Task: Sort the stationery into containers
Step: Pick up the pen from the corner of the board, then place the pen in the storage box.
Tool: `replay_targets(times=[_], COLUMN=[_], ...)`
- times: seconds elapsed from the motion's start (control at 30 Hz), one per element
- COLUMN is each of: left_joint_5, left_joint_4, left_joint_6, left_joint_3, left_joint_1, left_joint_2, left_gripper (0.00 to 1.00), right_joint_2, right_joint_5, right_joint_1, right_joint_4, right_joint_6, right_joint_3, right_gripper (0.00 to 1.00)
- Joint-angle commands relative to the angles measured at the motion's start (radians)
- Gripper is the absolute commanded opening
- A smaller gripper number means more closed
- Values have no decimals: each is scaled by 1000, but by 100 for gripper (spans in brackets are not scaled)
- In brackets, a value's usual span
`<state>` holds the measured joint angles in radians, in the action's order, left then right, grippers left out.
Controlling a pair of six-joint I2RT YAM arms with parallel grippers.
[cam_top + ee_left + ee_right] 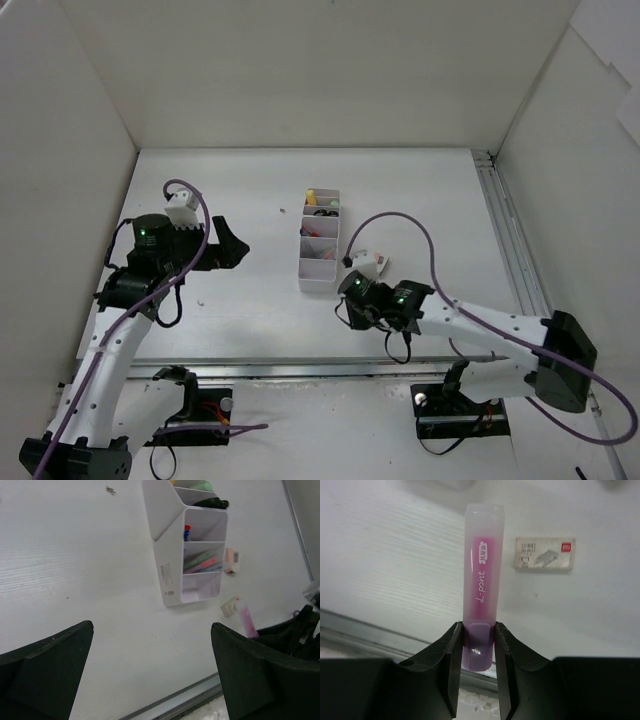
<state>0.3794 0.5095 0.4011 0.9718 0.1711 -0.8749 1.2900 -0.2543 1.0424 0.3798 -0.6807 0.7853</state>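
Observation:
The white organiser tray (317,268) stands upright mid-table and also shows in the left wrist view (170,555). It holds yellow and green highlighters (318,197) at the far end, a black item (214,503) and thin pens (200,562). My right gripper (478,645) is shut on a purple highlighter (482,575) by its lower end. The highlighter sticks forward over the table, right of the tray's near end (247,622). My left gripper (232,246) is open and empty, left of the tray (152,672).
A small white staple box (544,553) lies on the table just beyond the held highlighter and also shows in the left wrist view (229,607). A white-pink eraser (231,560) lies right of the tray. A metal rail (300,368) runs along the table's near edge, and white walls stand on three sides.

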Motion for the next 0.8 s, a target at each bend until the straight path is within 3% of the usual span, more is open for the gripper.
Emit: replay_targets(times=[0.0,0.17,0.23,0.47,0.67,0.77], left_joint_5=[258,620,679,674,736,753], left_joint_4=[-124,-311,-318,-261,-229,-224], left_joint_6=[-53,-61,-82,-248,-312,-330], left_joint_3=[16,21,37,195,289,298], left_joint_1=[4,57,83,298,347,347], left_joint_2=[-38,-156,-193,-375,-483,-512], left_gripper=[99,99,99,100,99,94], right_joint_2=[-157,-219,-216,-117,-64,-55], right_joint_5=[110,384,447,553,523,529], right_joint_1=[-56,-82,-85,-151,-218,-255], right_joint_4=[27,28,30,142,202,202], right_joint_6=[277,712,849,1142,1280,1316], right_joint_3=[112,189,227,386,495,526], right_gripper=[0,0,0,0,0,0])
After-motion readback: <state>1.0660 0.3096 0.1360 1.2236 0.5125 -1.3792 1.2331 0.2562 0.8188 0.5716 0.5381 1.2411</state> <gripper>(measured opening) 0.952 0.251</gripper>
